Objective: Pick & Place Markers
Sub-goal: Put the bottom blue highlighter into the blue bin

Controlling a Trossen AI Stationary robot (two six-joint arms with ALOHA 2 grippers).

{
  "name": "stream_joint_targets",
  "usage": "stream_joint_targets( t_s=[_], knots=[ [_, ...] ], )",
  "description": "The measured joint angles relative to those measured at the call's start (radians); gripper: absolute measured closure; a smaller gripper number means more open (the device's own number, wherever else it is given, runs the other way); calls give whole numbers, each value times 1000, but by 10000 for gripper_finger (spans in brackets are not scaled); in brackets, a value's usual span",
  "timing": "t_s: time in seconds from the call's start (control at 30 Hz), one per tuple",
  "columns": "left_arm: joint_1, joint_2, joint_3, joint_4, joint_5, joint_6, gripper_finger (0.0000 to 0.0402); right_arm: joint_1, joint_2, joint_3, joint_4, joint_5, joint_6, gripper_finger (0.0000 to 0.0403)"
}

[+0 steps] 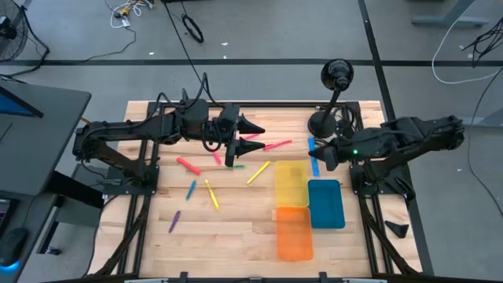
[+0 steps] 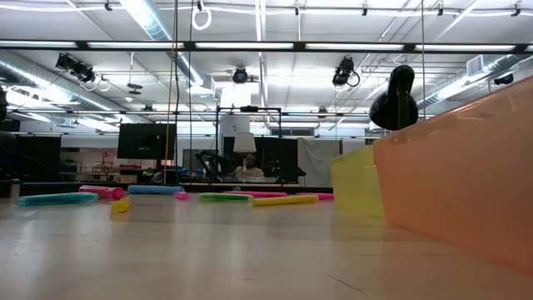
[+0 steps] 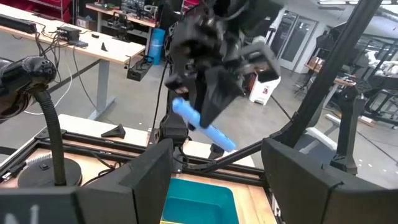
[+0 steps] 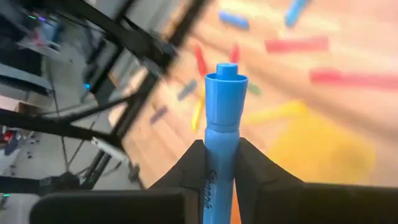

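Observation:
Several markers lie flat on the wooden table in the high view: red [image 1: 187,165], pink [image 1: 275,145], yellow [image 1: 258,173], green [image 1: 236,167], blue [image 1: 191,189] and purple [image 1: 174,221]. The low view shows them lying in a row, among them a yellow one [image 2: 283,200]. My right gripper [image 1: 317,157] is shut on a blue marker [image 1: 314,147] just beyond the far end of the blue tray [image 1: 326,204]. My left gripper [image 1: 255,135] is open and hovers over the pink markers at mid-table. Its fingers [image 3: 149,180] frame the right gripper in the left wrist view. My right gripper pinches the blue marker's barrel [image 4: 219,158] between its two fingers [image 4: 193,168]. The capped end [image 4: 226,81] sticks out past the fingertips. The marker [image 3: 202,124] is lifted clear of the table and tilted, just beyond the far edge of the blue tray.
A yellow tray [image 1: 290,183], an orange tray [image 1: 293,233] and the blue tray stand together right of centre. A black stand with a round base [image 1: 324,122] rises at the far edge. The orange tray [image 2: 466,183] fills the right of the low view.

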State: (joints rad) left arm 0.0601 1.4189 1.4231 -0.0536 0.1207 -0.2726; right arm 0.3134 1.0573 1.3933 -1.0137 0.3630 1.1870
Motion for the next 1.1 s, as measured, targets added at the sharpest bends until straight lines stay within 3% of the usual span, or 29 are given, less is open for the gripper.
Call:
stream_joint_targets(
  t_s=[0.5,1.1],
  knots=[
    [-1,0,0,-1,20,-31,152,107,3,0,-543,-249,510,357],
    [0,0,0,-4,21,-30,152,184,103,-78,-557,-277,811,357]
  ],
)
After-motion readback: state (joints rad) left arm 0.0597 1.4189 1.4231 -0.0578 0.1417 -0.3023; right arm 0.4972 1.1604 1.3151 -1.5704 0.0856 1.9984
